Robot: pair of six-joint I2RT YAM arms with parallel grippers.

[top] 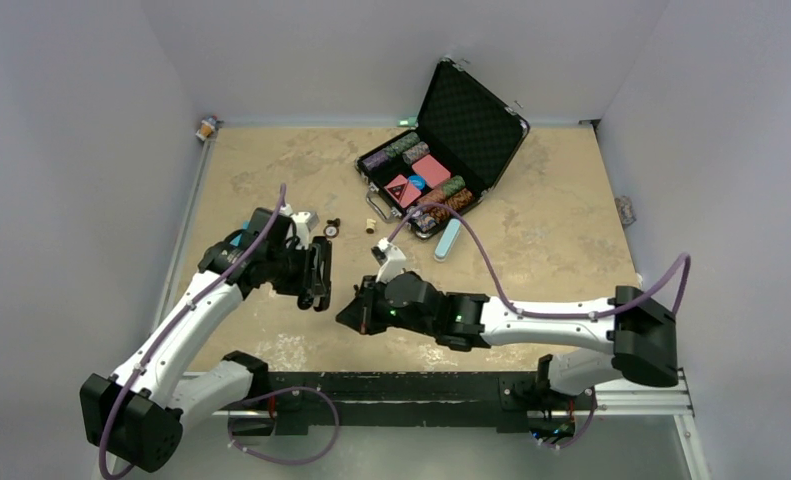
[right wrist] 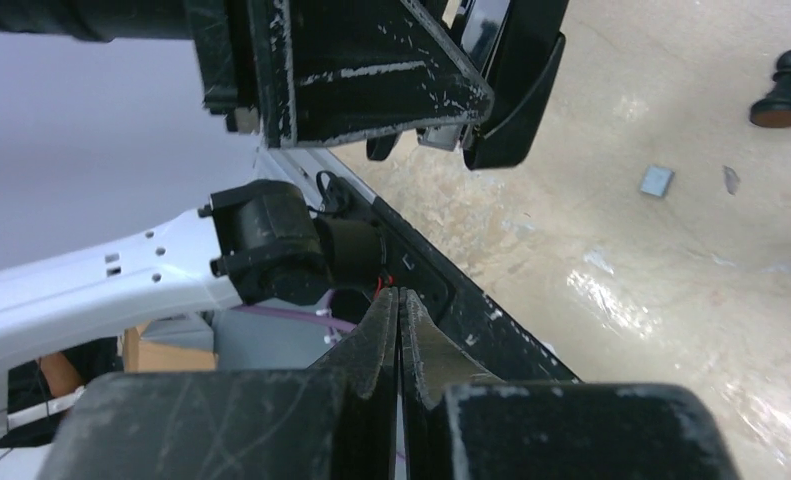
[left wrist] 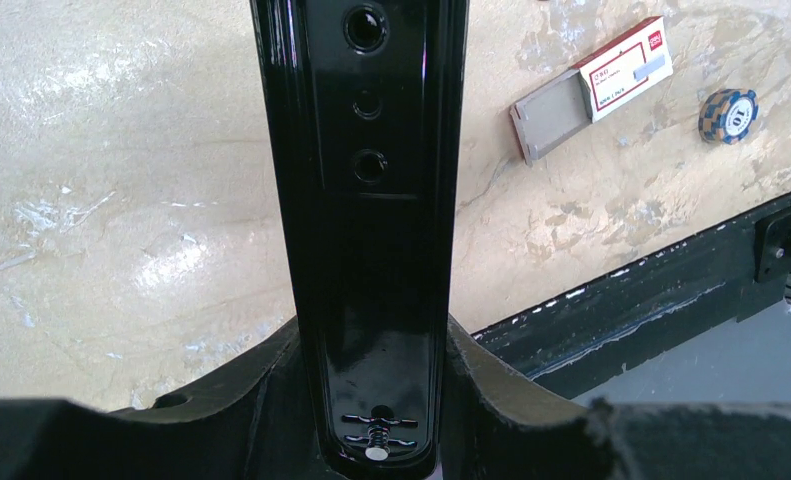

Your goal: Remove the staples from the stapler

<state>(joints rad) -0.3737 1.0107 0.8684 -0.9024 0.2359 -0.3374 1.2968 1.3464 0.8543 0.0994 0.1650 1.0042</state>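
Observation:
My left gripper (left wrist: 376, 400) is shut on the stapler (left wrist: 371, 200), a long glossy black bar that runs up from between the jaws, with a small spring and pin at its near end. From above, that gripper (top: 311, 275) holds the stapler (top: 321, 288) over the table's near middle. My right gripper (right wrist: 398, 300) is shut, its pads pressed together with nothing visible between them. It sits just right of and below the stapler (right wrist: 516, 90) and apart from it, as the top view of the right gripper (top: 351, 313) confirms. A tiny silvery-grey piece, apparently the staples (right wrist: 656, 181), lies on the table.
An open black case (top: 471, 115) of poker chips stands at the back, with a pale teal oblong case (top: 448, 240) beside it. A black chess pawn (right wrist: 779, 90) lies on its side near. A red-and-white staple box (left wrist: 621, 70) and a loose chip (left wrist: 728, 115) lie by the black base rail (top: 401, 385).

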